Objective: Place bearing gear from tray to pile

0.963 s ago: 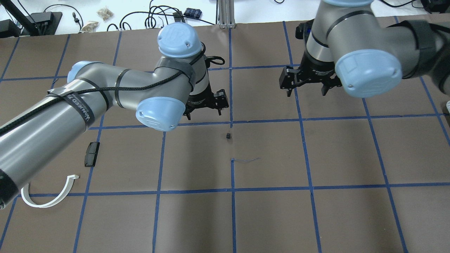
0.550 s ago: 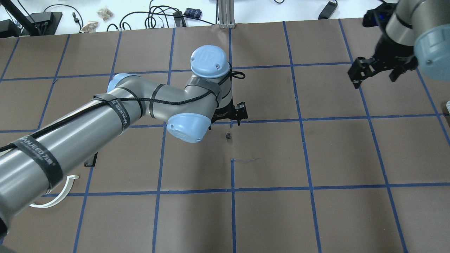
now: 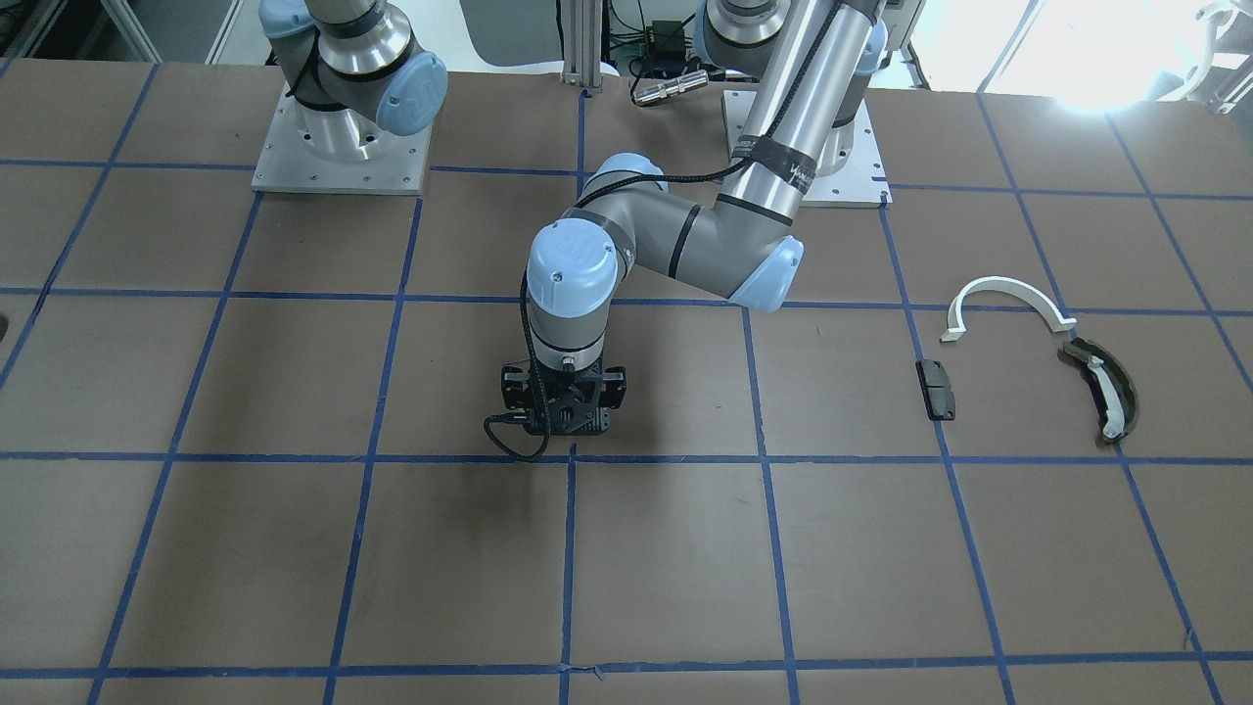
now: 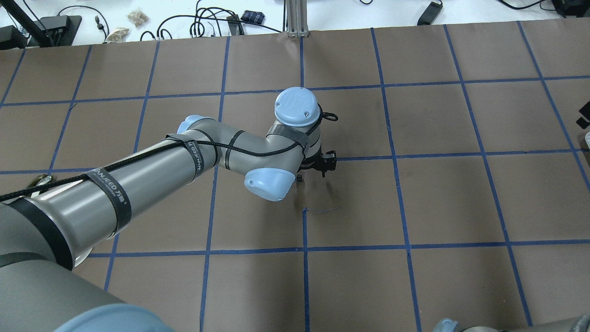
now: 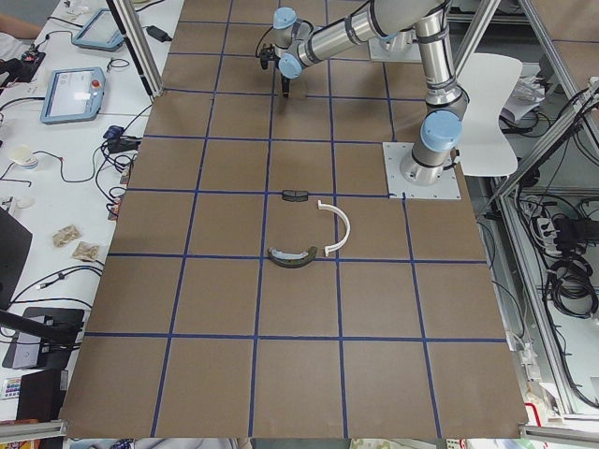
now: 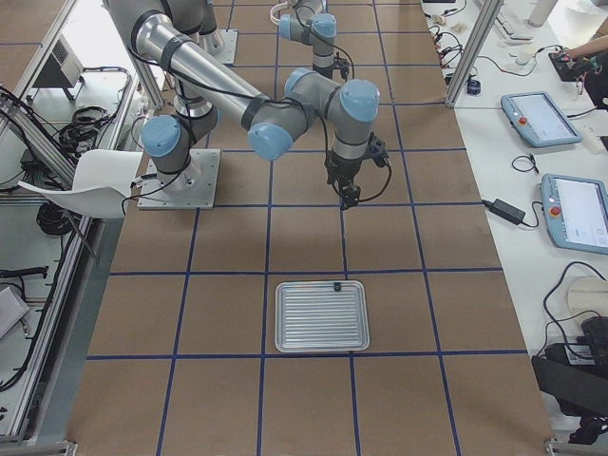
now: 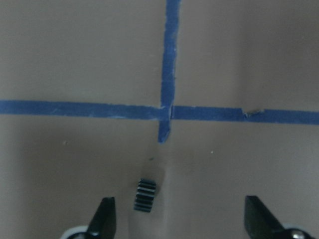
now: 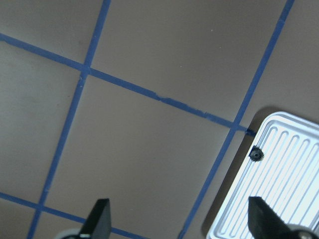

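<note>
One gear [image 7: 145, 195] lies on the table [image 4: 415, 207] mid-grid, off the tray [image 8: 284, 189], well apart from the pile [image 3: 1111, 392]. Left gripper [image 7: 179, 215] hovers over it, jaws wide, holding nothing. Right gripper [image 8: 179, 216] gapes empty near the tray. Grasp and carry remain.

Table [image 3: 294, 548]: brown, blue tape grid
Gear [image 7: 145, 195]: black, by a tape crossing
Pile [image 5: 292, 255]: white half-ring [image 3: 1008, 286], dark block [image 3: 935, 389], olive curved piece [image 3: 1104, 390]
Tray [image 6: 321, 323]: ribbed metal, seemingly holding a tiny gear [image 8: 255, 155]
</note>
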{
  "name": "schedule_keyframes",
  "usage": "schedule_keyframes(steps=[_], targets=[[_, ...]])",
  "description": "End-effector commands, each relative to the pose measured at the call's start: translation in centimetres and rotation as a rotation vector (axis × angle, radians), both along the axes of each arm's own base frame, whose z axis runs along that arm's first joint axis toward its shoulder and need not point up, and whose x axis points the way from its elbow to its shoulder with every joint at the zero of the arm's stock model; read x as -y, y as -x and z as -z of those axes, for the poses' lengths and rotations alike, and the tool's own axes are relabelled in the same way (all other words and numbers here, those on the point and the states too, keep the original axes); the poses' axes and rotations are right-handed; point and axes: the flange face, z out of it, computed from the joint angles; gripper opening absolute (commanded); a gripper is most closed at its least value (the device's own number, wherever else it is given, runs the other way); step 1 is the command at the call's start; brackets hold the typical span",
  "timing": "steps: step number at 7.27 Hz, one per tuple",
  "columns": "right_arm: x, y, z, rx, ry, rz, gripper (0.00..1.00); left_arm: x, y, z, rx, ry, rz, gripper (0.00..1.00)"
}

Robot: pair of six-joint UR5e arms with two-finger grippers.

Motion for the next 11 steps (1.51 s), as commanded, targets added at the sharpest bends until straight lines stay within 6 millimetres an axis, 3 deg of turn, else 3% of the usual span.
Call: schedule_keyframes(steps=[1,3,4,5,7,8,9,10,11], targets=[[1.6,9.6,4.9,0.049,-0.013,-0.243,0.94,0.7,-1.7,0.5,0.006,-0.001,0.065,0.8],[1.7,14.7,9.4,0.112,0.04,-0.469,0.92,0.2,-1.9,1.4,0.018,-0.018,0.062,0.77],[2.4,15.3,10.5,0.121,0.087,-0.616,0.91,-0.1,-1.9,1.5,0.01,-0.025,0.053,0.28],[2.5,15.4,11.3,0.122,0.107,-0.695,0.9,-0.3,-1.7,1.2,-0.004,-0.028,0.033,0.04],[2.1,16.1,13.8,0.154,0.092,-0.858,0.9,-0.8,-1.8,1.1,-0.023,-0.04,0.023,0.0],[1.1,17.4,14.5,0.164,0.094,-0.864,0.9,-0.6,-2.0,0.6,-0.024,-0.035,0.027,0.0],[0.3,17.9,15.8,0.175,0.092,-0.86,0.9,0.5,-3.3,-1.0,-0.027,-0.014,0.011,0.0],[0.3,18.0,16.3,0.141,0.099,-0.88,0.9,1.5,-6.1,-4.0,-0.019,-0.004,0.015,0.0],[0.0,17.6,17.0,0.155,0.097,-0.88,0.9,3.0,-10.4,-6.7,-0.01,0.011,0.046,0.0]])
